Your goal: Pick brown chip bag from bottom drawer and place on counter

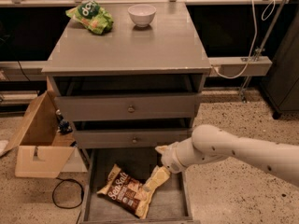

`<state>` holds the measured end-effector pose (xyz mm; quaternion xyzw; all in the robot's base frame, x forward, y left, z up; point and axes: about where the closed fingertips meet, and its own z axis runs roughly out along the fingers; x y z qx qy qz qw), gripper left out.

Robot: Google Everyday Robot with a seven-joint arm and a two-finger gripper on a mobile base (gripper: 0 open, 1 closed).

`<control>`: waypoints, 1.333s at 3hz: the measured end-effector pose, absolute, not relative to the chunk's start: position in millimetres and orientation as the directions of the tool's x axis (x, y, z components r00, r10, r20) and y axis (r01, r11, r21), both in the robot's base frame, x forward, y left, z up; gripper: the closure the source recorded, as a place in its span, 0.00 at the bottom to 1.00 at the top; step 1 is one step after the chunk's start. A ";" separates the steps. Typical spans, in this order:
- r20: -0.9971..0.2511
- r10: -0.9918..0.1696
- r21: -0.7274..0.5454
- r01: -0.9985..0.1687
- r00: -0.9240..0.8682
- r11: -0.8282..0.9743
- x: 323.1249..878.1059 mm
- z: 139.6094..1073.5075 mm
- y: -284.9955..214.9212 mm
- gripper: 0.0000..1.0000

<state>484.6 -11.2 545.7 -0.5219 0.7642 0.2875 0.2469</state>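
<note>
Brown chip bag (125, 195) is lying flat on the floor of the bottom drawer (170, 205), which is standing pulled out at lower centre of the frame; the bag is sitting left of the drawer's middle, angled, lettering up. Step in hand, by my reading: reaching for the grasp, nothing lifted yet. Gripper (156, 180) is hanging inside the drawer at the bag's upper right end, overlapping its tan edge; touching or just above, cannot tell, but it is spread wide. Next move is calling for a firm pinch on that crinkly end, then a lift clear of the upper drawers toward the counter (131, 50), where a green chip bag (91, 16) and white bowl (142, 14) are occupying the far edge.
</note>
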 end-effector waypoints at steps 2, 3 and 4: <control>-0.753 -0.546 0.248 -0.927 -0.368 0.283 507.8 457.2 7.7 0.00; -0.753 -0.546 0.248 -0.927 -0.368 0.283 507.8 457.1 7.7 0.00; -0.716 -0.607 0.209 -0.935 -0.345 0.286 526.8 393.4 12.9 0.00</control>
